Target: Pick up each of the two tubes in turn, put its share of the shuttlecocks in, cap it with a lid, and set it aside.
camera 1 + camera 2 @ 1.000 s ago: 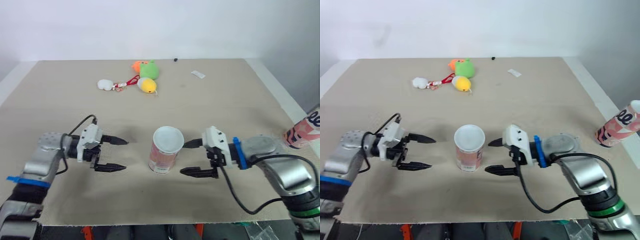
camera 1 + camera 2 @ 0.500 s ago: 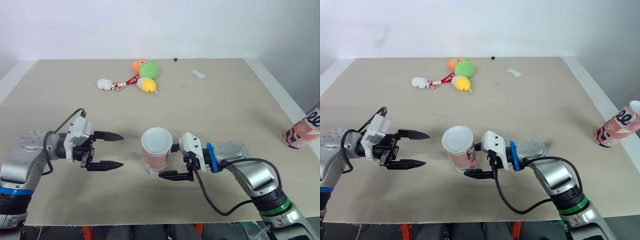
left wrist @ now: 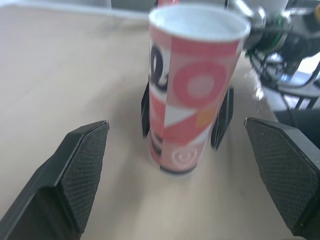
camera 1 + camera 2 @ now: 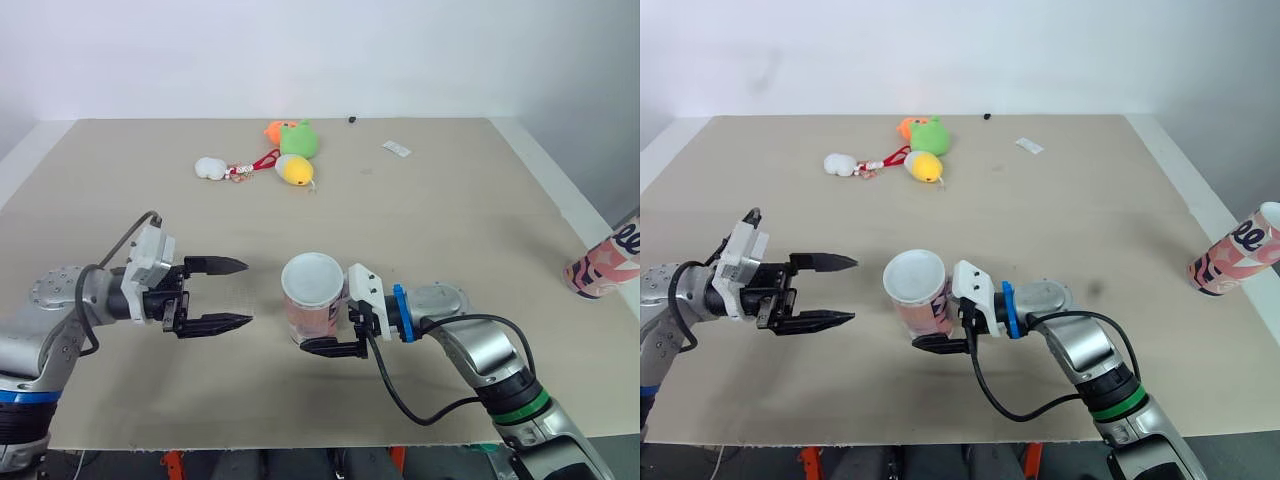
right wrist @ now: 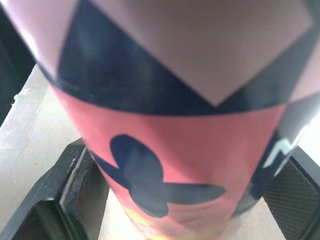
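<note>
A pink patterned tube point(image 4: 312, 312) with a white top stands upright near the table's front middle. My right gripper point(image 4: 314, 326) reaches in from the right and is open around it low down. Its fingers point(image 5: 75, 195) lie on both sides of the tube point(image 5: 170, 150). One finger point(image 4: 325, 348) shows in front; the other is hidden behind the tube. My left gripper point(image 4: 232, 293) hangs open a short way to the tube's left, pointing at it, apart from it. Its fingers point(image 3: 80, 175) frame the tube point(image 3: 192, 95). A second pink tube point(image 4: 1235, 250) stands tilted at the far right.
Several small plush toys point(image 4: 292, 150) and a white one point(image 4: 210, 168) lie at the back of the beige table point(image 4: 450, 210). A white slip point(image 4: 396, 149) lies back right. The table's front edge runs just below both arms.
My right gripper has slid left until its fingers lie on both sides of the tube, which shifted a little to the left. My left gripper rose slightly and stayed open.
</note>
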